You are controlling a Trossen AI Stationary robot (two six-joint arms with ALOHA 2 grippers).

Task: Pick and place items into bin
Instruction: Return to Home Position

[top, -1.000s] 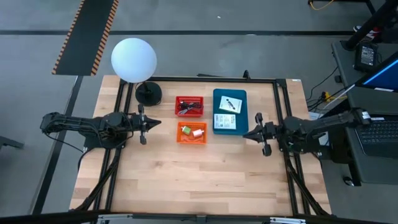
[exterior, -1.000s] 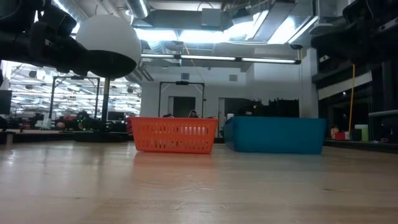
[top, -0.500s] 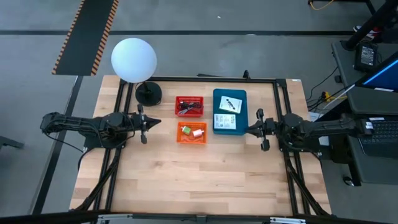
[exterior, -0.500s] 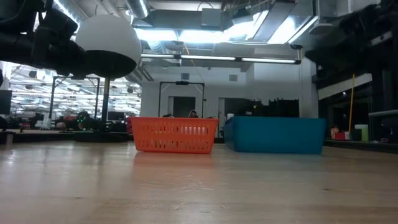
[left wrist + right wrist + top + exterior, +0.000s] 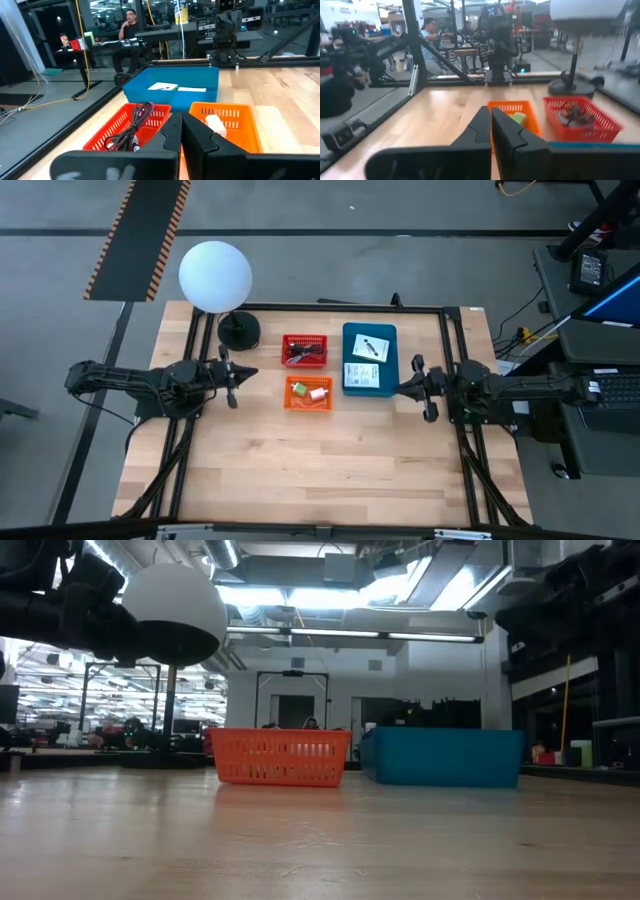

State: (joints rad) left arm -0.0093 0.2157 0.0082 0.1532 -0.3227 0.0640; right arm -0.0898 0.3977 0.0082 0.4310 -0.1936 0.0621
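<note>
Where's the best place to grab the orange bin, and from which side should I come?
Probably take the orange bin by its left rim, down from above, one finger each side of the wall. That side is open; the blue bin crowds the right and the red bin the back.

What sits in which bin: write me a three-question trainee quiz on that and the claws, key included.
1. True or false: both white packets lie in the blue bin.
2. The cords lie in which bin? A) red bin B) orange C) blue
3. Fill in: the left claw and right claw are both ____, holding nothing.
Key: 1 true; 2 A; 3 shut.
</note>
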